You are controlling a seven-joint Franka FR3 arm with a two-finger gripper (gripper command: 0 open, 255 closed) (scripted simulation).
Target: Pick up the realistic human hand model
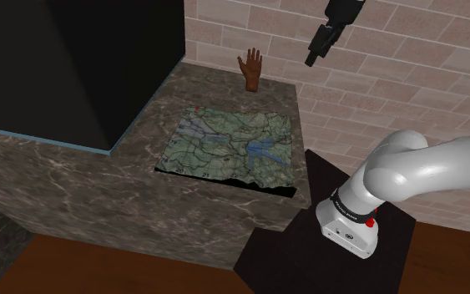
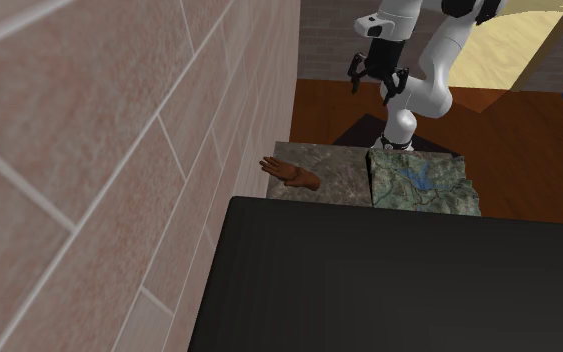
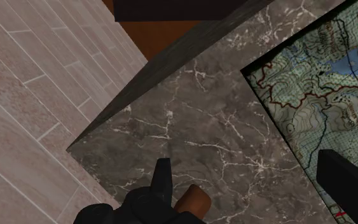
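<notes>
At the back edge of the countertop (image 1: 99, 179), a dark stone w/ thin white veins, the hand model (image 1: 250, 69) is seen close to the brick wall (image 1: 408, 50). It is brown and lies on the stone, fingers splayed toward the wall. A topographic map (image 1: 229, 146) is laid flat on the stone nearer the stand (image 1: 275, 250). It is a rectangular sheet, green w/ blue lakes and fine contour lines, and lies apart from the model. A large matte black block (image 1: 74, 67), sharp-edged and featureless, is set at the shoulder view's left.

The all-black gripper (image 1: 323, 40) is held in the air, above and to the shoulder view's right of the model, touching nothing. In the wrist view its squared fingers (image 3: 346, 191) are seen spread well apart, w/ nothing clasped btwn them. A rounded brown bit of the model is glimpsed by one finger, over the veined stone.
</notes>
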